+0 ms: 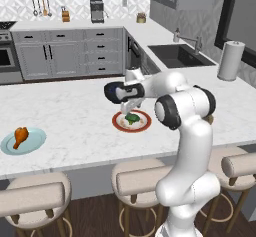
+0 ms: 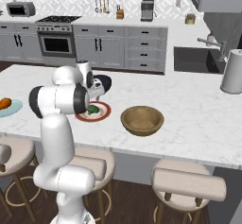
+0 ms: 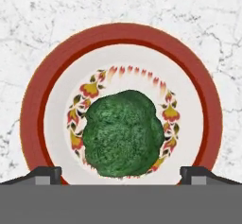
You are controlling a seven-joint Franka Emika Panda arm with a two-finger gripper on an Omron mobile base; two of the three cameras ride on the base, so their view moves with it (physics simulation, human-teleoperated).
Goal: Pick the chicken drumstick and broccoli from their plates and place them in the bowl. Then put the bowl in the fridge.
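In the left base view, the gripper (image 1: 132, 107) is held just above the broccoli (image 1: 132, 118), which lies on the red-rimmed plate (image 1: 120, 124) on the white marble counter (image 1: 75, 116). Well apart to the left, the chicken drumstick (image 1: 20, 136) is seen on the light blue plate (image 1: 35, 142).

In the right base view, the broccoli (image 2: 93, 109) is in plain view just right of the arm's elbow, on the red-rimmed plate (image 2: 101, 116). The wooden bowl (image 2: 142, 120) is set near that plate, to its right, with nothing seen inside it. The chicken drumstick (image 2: 4, 103) and the light blue plate (image 2: 14, 107) are cut by the left edge.

In the hand view, the broccoli (image 3: 124, 133) is seen from straight above at the plate's (image 3: 42, 95) centre. The fingertips (image 3: 45, 173) are spread wide on either side of it; nothing is gripped.
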